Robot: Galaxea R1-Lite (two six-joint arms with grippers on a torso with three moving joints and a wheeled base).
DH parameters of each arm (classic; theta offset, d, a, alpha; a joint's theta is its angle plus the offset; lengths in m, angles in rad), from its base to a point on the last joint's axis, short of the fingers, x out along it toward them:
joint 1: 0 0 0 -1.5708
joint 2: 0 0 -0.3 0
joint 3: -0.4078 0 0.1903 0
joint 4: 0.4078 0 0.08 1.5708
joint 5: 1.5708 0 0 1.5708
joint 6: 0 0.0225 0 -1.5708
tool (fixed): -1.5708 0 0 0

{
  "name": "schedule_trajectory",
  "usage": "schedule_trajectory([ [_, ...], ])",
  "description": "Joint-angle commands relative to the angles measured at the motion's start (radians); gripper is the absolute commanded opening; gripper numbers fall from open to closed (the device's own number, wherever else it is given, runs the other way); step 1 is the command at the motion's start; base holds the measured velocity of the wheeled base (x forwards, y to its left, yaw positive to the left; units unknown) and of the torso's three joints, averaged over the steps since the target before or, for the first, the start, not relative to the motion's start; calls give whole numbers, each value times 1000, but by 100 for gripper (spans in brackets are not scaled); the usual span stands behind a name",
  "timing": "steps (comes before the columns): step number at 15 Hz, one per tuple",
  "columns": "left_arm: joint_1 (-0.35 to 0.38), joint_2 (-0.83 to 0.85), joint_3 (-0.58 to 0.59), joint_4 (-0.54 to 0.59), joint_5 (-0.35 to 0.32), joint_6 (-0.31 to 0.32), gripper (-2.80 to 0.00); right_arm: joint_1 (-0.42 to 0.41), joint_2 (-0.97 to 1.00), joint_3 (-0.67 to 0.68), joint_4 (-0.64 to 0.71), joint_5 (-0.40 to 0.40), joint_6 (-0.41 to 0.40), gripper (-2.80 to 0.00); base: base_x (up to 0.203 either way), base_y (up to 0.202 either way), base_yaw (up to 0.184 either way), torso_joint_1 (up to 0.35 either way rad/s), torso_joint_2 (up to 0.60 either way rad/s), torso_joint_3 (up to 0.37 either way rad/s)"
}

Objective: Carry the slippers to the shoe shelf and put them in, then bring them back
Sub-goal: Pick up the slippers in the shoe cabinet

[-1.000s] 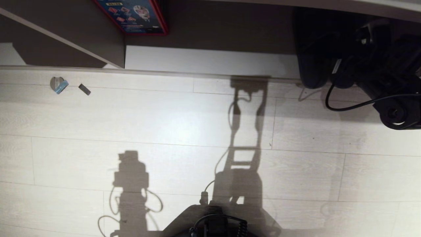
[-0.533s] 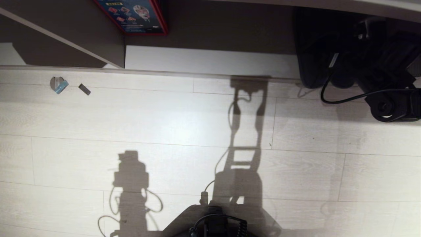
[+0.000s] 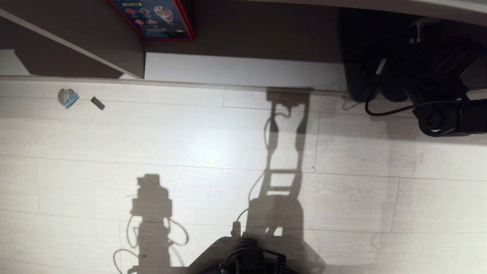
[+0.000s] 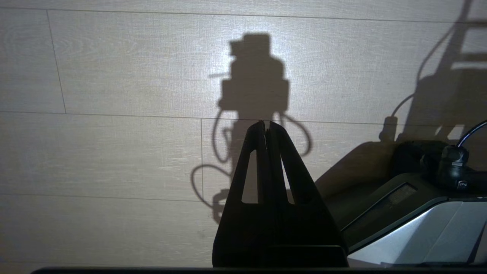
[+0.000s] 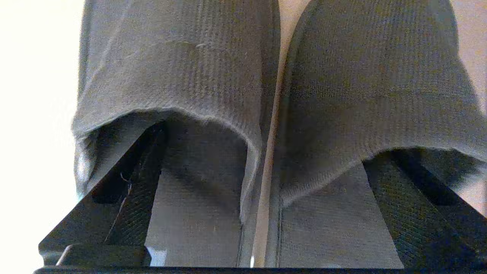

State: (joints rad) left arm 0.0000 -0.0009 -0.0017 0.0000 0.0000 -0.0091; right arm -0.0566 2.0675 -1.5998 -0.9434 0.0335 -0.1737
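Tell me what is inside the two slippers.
One finger of the open right claw sits in each of the slippers, on the insoles. The fabric uppers cover the fingertips and toe ends.

Right arm (image 3: pixel 437 118) edged – seemingly – toward shelf (image 3: pixel 243 70).

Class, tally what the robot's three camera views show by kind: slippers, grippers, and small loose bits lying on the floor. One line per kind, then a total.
slippers: 2, dark grey, side by side
Grippers: 2, the left gripper and the right gripper
Small floor scraps: 2, a grey-and-blue piece and a dark chip
Total: 6
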Motion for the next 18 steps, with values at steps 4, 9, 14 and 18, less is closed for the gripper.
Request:
schedule_trajectory([
  [4,0,1,0,0,0,0,-280,0,43,-71,-6,-1,3,0,0,0,0,0,0,0],
  [9,0,1,0,0,0,0,-280,-1,75,-140,-7,-1,10,0,0,0,0,0,0,0],
  [14,1,1,0,0,0,0,-280,-2,94,-172,-6,-1,23,0,0,0,0,0,0,0],
  [18,1,1,0,0,0,0,-280,0,105,-180,-8,-1,39,-280,0,0,0,0,0,0],
])
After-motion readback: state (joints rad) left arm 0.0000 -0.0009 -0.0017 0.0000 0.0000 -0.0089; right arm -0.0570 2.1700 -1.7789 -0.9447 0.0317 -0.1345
